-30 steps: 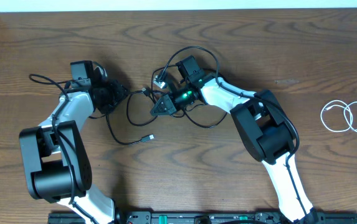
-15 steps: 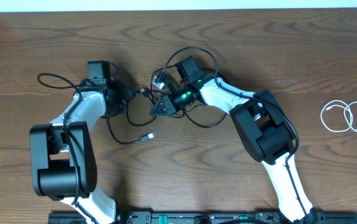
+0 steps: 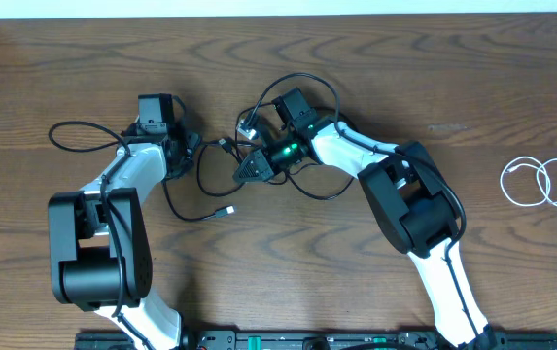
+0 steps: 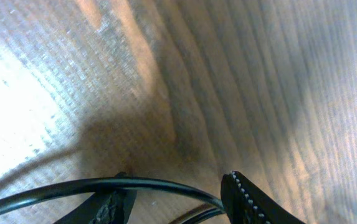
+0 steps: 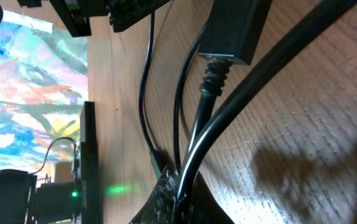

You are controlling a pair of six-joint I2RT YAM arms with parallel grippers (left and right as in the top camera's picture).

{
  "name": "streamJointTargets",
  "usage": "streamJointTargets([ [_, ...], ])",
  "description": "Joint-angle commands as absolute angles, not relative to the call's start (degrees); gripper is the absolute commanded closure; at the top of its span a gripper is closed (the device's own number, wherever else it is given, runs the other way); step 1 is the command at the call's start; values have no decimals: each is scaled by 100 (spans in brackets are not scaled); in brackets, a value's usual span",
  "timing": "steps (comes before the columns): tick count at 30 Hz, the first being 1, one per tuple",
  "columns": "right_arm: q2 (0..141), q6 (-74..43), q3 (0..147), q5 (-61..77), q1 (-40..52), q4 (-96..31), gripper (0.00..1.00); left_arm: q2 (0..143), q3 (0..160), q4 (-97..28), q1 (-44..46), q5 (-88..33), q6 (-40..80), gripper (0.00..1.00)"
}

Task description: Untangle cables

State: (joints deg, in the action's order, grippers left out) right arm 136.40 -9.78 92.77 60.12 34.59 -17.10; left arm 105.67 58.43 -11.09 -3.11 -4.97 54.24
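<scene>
Black cables lie tangled at the table's middle, with a loop (image 3: 302, 77) at the back and a loose plug end (image 3: 227, 212) in front. My right gripper (image 3: 242, 172) is shut on one black cable (image 5: 259, 68), pinched between its fingertips (image 5: 179, 186). A black plug housing (image 5: 231, 28) lies just beyond them. My left gripper (image 3: 192, 148) stands at the tangle's left side. Its jaws (image 4: 178, 196) are apart, and a black cable (image 4: 134, 182) runs across from one fingertip to the other, unclamped. The white cable (image 3: 547, 180) lies coiled alone at the far right.
A black wire (image 3: 69, 129) fixed to the left arm loops out over the wood to its left. The right arm's body (image 3: 409, 194) stretches from the front edge to the tangle. A white wall strip runs along the table's back edge.
My left arm has swung right, up to the tangle, and its jaws have parted slightly. The loose plug end shifted a little. The right arm has not moved.
</scene>
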Motion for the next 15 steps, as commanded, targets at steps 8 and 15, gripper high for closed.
streamJointTargets([
  [8,13675,-849,9247,5988,3538,-1710,99,10761,5743,-792,-222,-574,5542,49],
  [15,13675,-849,9247,5990,3542,-1710,99,10774,5732,-679,-54,-567,5537,49],
])
